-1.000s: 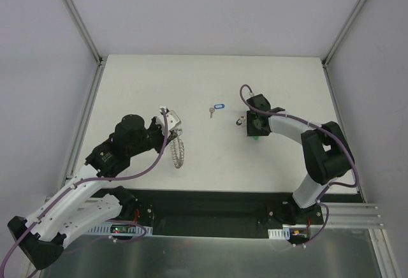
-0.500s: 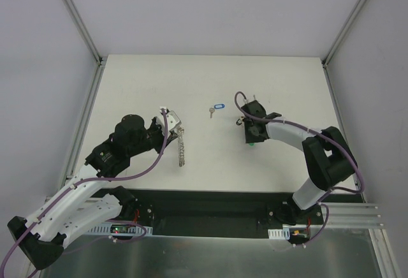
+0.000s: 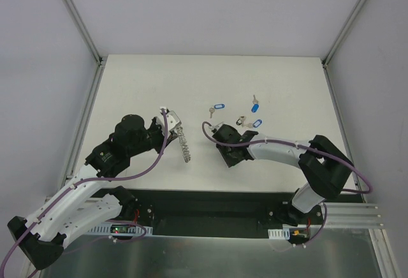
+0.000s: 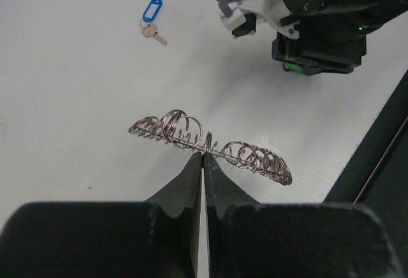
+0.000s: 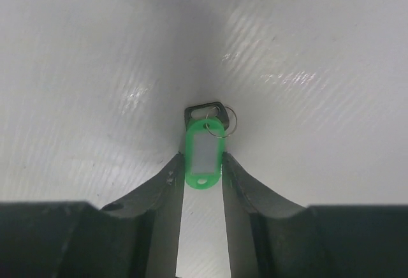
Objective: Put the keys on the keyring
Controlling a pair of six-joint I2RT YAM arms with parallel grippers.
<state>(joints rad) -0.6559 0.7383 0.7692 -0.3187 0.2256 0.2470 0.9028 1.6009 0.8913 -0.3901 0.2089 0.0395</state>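
Note:
My left gripper [image 3: 178,131] is shut on the keyring [image 3: 184,146], a grey metal ring seen edge-on like a chain and held above the table. In the left wrist view the keyring [image 4: 191,132] stretches sideways across my shut gripper [image 4: 204,156]. My right gripper [image 3: 228,155] points down at the table just right of the ring. In the right wrist view it [image 5: 203,158] is shut on the green-tagged key [image 5: 203,152], with the key's dark head and small split ring past the fingertips. Three blue-tagged keys lie on the table: one [image 3: 218,108], also in the left wrist view [image 4: 152,18], a second [image 3: 255,106] and a third [image 3: 252,124].
The white table [image 3: 140,87] is walled by grey panels on three sides. The black base strip [image 3: 210,208] runs along the near edge. The right arm's wrist [image 4: 319,29] sits close behind the ring in the left wrist view.
My right gripper has moved left and nearer, toward the keyring, carrying the green-tagged key. Two blue-tagged keys it covered now show. The keyring has swung in my left gripper.

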